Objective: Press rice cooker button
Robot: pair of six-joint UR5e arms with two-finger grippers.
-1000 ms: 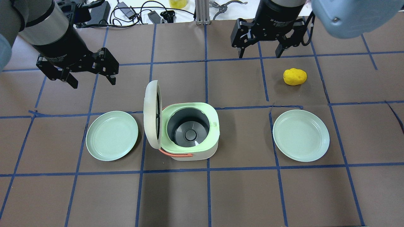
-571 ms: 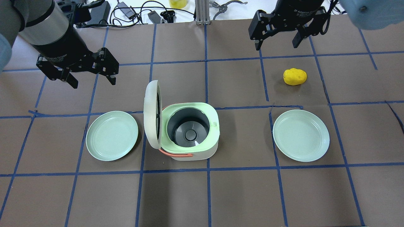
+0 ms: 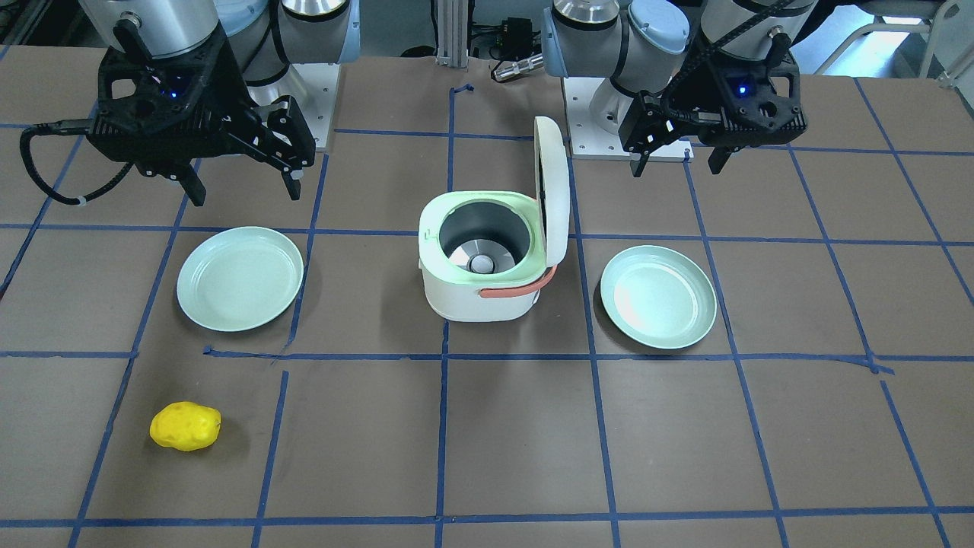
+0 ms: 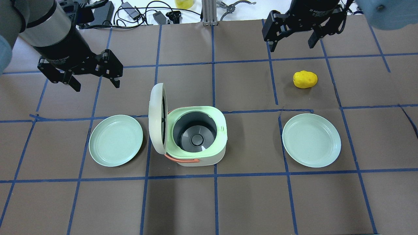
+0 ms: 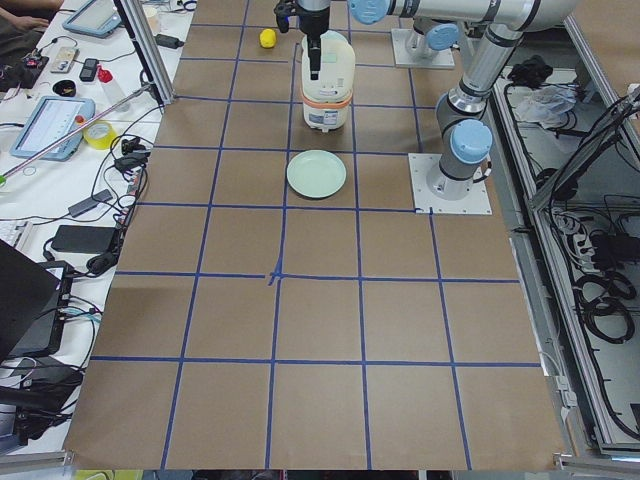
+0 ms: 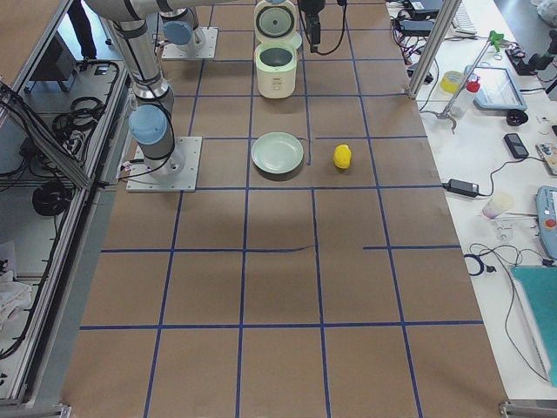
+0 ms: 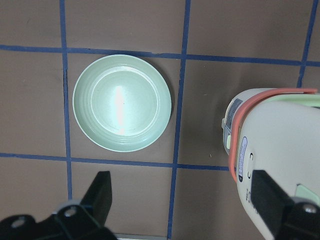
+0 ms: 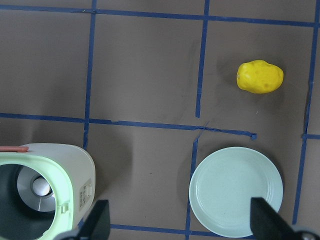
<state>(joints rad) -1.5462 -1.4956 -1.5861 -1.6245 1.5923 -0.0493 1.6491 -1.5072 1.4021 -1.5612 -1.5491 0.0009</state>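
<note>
The rice cooker (image 4: pixel 209 153) stood at the middle of the desk (image 4: pixel 248 202), its lid (image 4: pixel 156 117) raised. The left jaws hung spread and empty beyond its lid side, well apart. The right jaws, likewise spread, hung past the yellow potato (image 4: pixel 305 79).

Glossy plastic rice cooker (image 3: pixel 472 301), shiny metal inner pot (image 4: pixel 192 130), glossy plates (image 4: pixel 116 140), matt brown paper tabletop (image 4: pixel 248 202)
</note>
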